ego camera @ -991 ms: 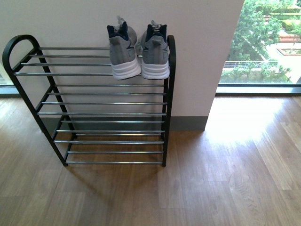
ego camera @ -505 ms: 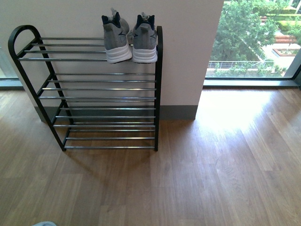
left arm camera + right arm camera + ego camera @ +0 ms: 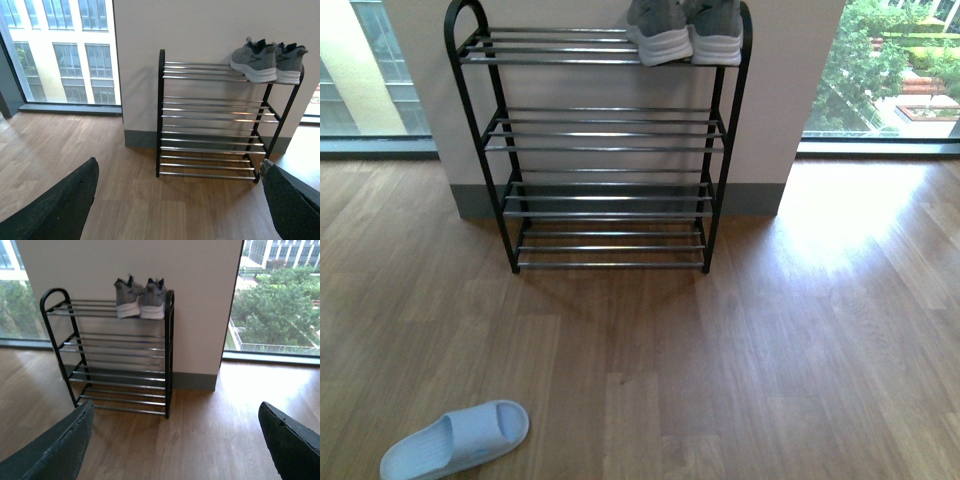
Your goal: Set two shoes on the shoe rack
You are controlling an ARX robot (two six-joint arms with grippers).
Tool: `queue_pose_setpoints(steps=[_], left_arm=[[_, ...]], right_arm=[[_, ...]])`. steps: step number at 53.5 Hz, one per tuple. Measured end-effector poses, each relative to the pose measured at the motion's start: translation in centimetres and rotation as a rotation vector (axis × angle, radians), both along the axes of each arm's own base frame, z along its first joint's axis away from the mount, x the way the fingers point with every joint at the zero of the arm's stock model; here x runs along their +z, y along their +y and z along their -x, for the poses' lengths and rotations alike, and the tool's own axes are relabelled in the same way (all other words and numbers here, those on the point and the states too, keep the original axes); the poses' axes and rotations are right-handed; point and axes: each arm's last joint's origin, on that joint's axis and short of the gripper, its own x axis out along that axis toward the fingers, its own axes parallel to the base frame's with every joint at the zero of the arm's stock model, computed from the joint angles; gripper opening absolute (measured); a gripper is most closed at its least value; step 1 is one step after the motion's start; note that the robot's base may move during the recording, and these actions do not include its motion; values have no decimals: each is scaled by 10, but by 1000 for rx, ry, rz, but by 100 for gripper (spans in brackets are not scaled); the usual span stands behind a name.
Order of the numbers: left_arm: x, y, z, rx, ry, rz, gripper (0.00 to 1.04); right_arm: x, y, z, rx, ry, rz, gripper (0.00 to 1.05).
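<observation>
Standing side by side at the right end of the top tier, the two shoes [image 3: 660, 32] [image 3: 718, 30] sit on the shoe rack [image 3: 724, 130] with their white soles on the silver bars. Their heels reach the tier's front edge and their toes are toward the wall [image 3: 790, 90]. The front view cuts off their upper parts, but both wrist views show them whole: the pair [image 3: 255, 60] [image 3: 290, 62] close together, the outer one just beside the rack's rounded right corner post. The three lower tiers carry nothing. The rack stands on the wooden floor [image 3: 790, 340] against a pale wall with a grey skirting, and windows [image 3: 890, 70] open on either side of that wall. A light blue slipper [image 3: 455, 440] lies on the floor well apart from the rack, near the lower left of the front view. The left gripper [image 3: 178, 170] has its jaws spread wide, its dark fingers [image 3: 60, 205] at opposite sides of its wrist view with only floor and rack between them, holding nothing. The right gripper [image 3: 176, 407] is likewise wide apart and empty, its fingers [image 3: 295, 445] framing the rack and shoes [image 3: 129, 300] [image 3: 154, 300], which lie well away from it.
</observation>
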Motion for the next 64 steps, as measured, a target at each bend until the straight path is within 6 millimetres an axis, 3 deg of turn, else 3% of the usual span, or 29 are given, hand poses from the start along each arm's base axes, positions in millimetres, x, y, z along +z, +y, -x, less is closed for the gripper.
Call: queue_pose_setpoints(steps=[64], left_arm=[[0, 0, 0, 0, 0, 0, 95]], right_arm=[[0, 0, 0, -2, 2, -2, 95]])
